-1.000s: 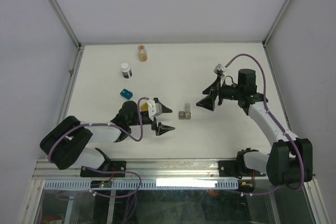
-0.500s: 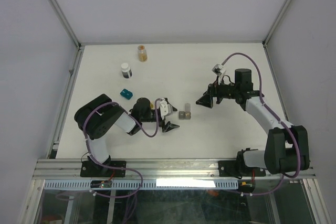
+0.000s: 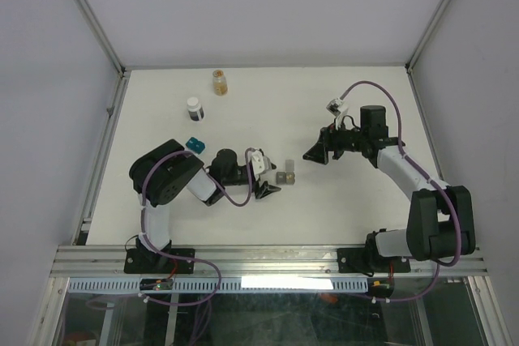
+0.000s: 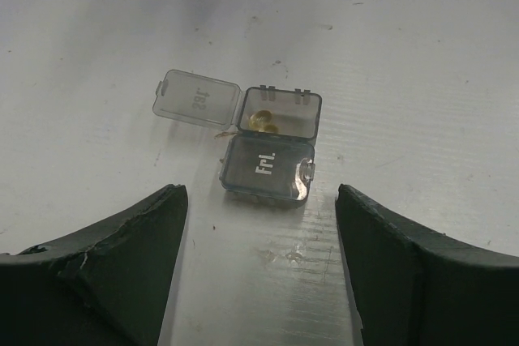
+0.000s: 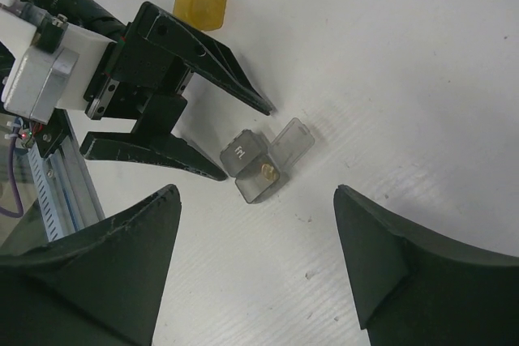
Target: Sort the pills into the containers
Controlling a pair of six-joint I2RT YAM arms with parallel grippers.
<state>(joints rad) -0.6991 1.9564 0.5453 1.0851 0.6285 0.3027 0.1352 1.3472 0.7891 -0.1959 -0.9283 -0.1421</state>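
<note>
The gray container (image 3: 285, 176) lies mid-table, one lid flipped open, the other cell closed. In the left wrist view a yellow pill (image 4: 262, 121) rests in the open cell of the gray container (image 4: 268, 164). My left gripper (image 3: 272, 174) is open just left of it, its fingertips (image 4: 172, 200) short of the box with nothing between them. My right gripper (image 3: 316, 154) hovers open to the right and looks down on the gray container (image 5: 251, 164) and its pill (image 5: 268, 172). The amber-yellow container (image 5: 201, 6) sits behind the left gripper. The teal container (image 3: 195, 145) lies farther left.
Two small bottles stand at the back left: an amber one (image 3: 220, 81) and a dark one with a white cap (image 3: 195, 108). The left arm's body (image 3: 170, 172) is folded low over the table's left side. A metal rail (image 3: 268, 258) runs along the near edge.
My left gripper has swung right, up to the gray container, as its arm folded in. The right gripper has stayed about where it was and its jaws have narrowed a little.
</note>
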